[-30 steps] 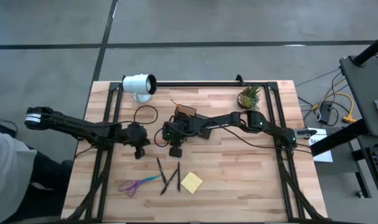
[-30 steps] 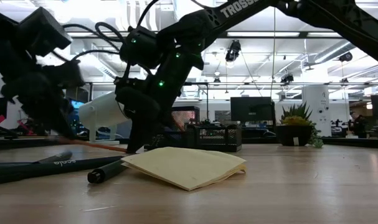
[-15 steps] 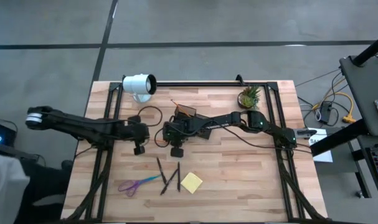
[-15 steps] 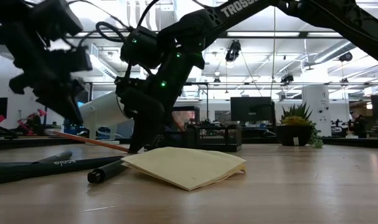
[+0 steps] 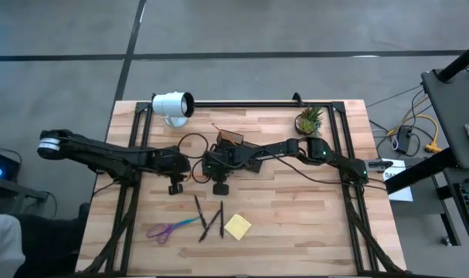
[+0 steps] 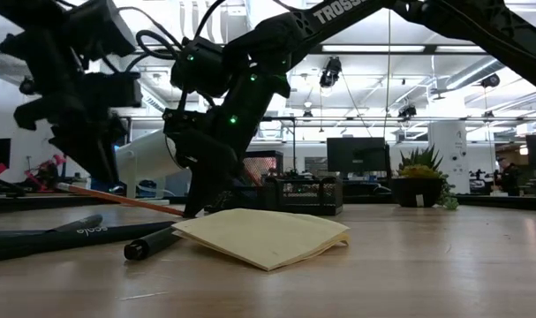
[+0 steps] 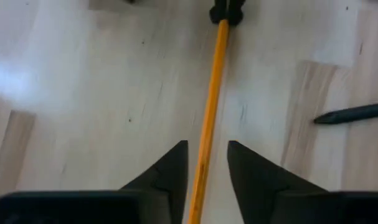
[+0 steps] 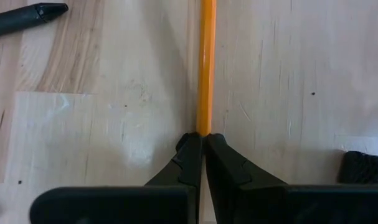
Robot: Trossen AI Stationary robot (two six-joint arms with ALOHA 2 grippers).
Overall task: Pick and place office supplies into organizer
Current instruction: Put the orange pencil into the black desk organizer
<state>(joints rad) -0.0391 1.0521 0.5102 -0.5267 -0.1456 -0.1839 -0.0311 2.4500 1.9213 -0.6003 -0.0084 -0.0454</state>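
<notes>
Between right fingers (image 8: 203, 149), orange pencil (image 8: 206, 68)

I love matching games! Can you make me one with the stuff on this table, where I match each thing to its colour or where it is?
Things:
1. orange pencil
2. sticky pad
3. scissors
4. potted plant

Clues:
A. purple and blue handles
B. green leaves, by the table's far edge
C. pinched at its end in the right gripper's shut jaws
D. square and yellow, lying flat beside the dark pens

Pairs: 1-C, 2-D, 3-A, 4-B
</notes>
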